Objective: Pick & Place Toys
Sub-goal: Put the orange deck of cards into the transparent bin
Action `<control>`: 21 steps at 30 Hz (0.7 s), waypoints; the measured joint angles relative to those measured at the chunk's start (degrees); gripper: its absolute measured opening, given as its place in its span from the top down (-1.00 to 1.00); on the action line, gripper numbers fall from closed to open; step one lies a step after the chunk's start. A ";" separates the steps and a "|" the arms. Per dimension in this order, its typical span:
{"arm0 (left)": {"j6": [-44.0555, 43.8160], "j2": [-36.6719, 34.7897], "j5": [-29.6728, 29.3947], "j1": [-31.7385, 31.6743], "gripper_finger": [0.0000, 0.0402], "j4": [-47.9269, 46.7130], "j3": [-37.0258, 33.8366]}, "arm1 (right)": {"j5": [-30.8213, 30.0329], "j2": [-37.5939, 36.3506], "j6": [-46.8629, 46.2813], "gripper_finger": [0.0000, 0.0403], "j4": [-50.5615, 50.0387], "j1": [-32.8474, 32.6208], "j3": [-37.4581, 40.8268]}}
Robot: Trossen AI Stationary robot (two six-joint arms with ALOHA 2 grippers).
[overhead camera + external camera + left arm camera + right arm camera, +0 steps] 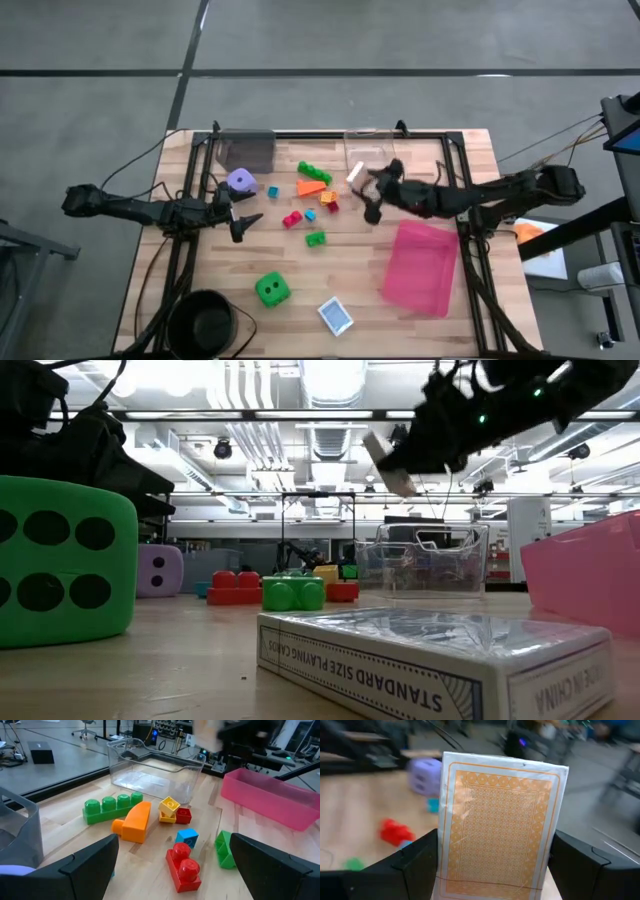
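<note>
Beneath me runs a pale wooden counter (350,255). Ahead of my left jaws lie the purple die (241,181), a long green brick (314,172), an orange brick (311,187) and a red brick (292,219). Below my right jaws stands the clear plastic box (366,150), with the pink tray (421,267) near them. The green die (271,289) and blue-white packet (336,315) lie well apart from both.

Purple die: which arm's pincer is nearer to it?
Left. The left pincer hangs open just beside the purple die, on the table's left half. The right pincer, shut on the orange-white packet, is across the brick cluster.
</note>
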State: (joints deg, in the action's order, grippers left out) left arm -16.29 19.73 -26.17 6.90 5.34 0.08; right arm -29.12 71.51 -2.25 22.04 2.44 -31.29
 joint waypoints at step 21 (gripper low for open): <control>-0.02 0.02 -0.24 0.00 -0.90 -0.41 0.00 | 9.98 8.90 -0.79 -0.51 -19.38 19.60 -6.62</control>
State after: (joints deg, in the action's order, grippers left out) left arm -16.32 19.75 -26.41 6.90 4.94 0.08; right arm -19.14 80.41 -3.04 2.66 22.04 -37.91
